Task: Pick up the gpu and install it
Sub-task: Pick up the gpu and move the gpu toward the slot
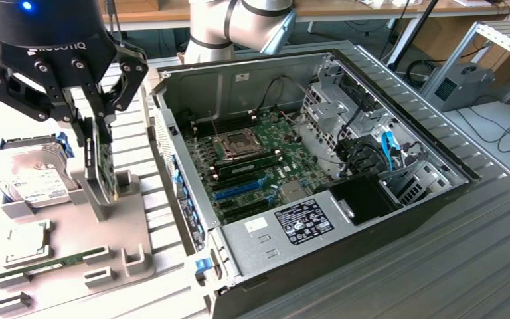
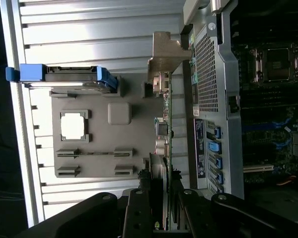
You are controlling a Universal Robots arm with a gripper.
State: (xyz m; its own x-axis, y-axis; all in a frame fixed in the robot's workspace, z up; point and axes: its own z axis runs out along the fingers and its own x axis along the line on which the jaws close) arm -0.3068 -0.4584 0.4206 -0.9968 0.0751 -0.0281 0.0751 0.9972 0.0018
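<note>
Gripper (image 1: 93, 147) pinches gpu (image 1: 104, 176) upright on edge along the tray (image 1: 135, 246) edge nearest the case (image 1: 414, 126). Only a narrow strip of table (image 1: 432, 266) separates gpu and case wall. Drive (image 1: 29, 176) stands at the tray's corner away from case, well apart.

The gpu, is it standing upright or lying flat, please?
Upright: the gpu stands on edge at the grey holder, gripper clamped on its upper edge.

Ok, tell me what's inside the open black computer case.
Green motherboard with square processor socket, blue slots, blue cables, a labelled silver box; anything beneath that box is covered.
</note>
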